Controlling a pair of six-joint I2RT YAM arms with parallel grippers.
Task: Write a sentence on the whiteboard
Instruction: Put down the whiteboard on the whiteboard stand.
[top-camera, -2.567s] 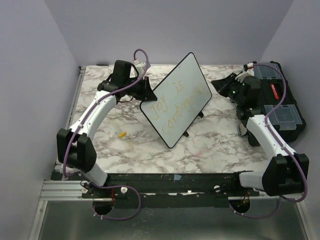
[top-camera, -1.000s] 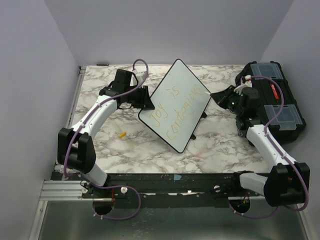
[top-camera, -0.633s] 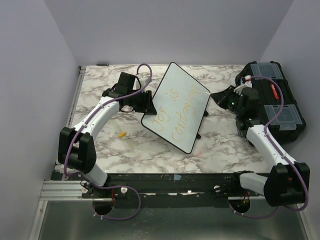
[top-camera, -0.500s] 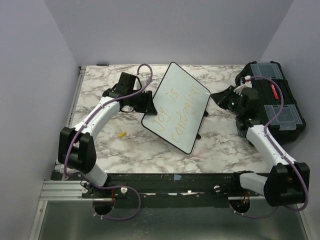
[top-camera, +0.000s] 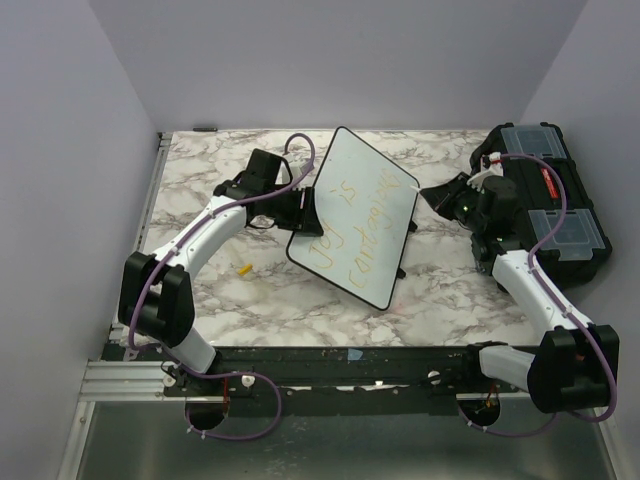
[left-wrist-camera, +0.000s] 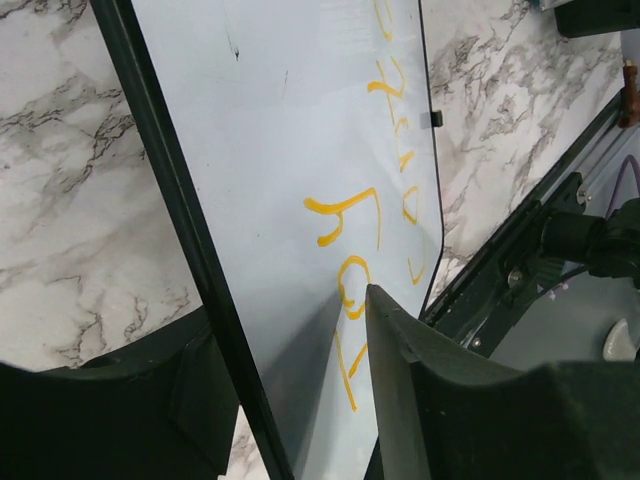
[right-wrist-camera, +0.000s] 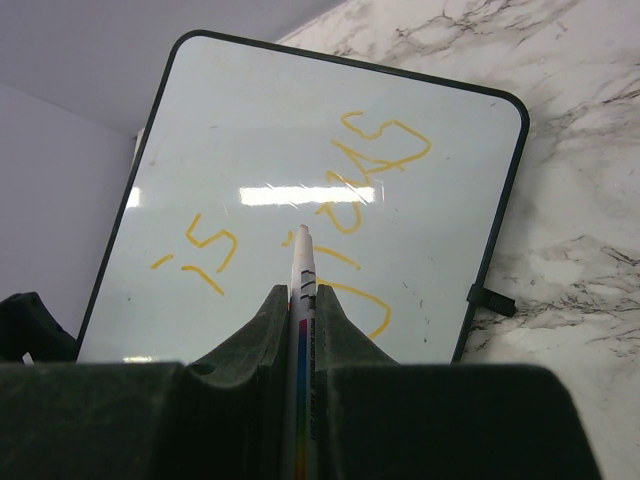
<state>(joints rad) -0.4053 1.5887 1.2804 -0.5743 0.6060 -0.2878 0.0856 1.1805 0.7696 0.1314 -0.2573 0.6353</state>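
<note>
The whiteboard is tilted up off the marble table, its black rim at the left edge between the open fingers of my left gripper. The sentence, "Joy is contagious", runs in yellow-orange in two lines across it. In the left wrist view one finger lies on the board's face beside the writing, and the other sits behind the rim. My right gripper is shut on a white marker, its tip just short of the board near the words.
A black toolbox with clear lids stands at the right edge behind my right arm. A small yellow cap lies on the table left of the board. Walls close in on three sides.
My left gripper has carried the whiteboard a little right and toward the near edge, turning it. My right gripper with the marker has barely moved in the last second.
</note>
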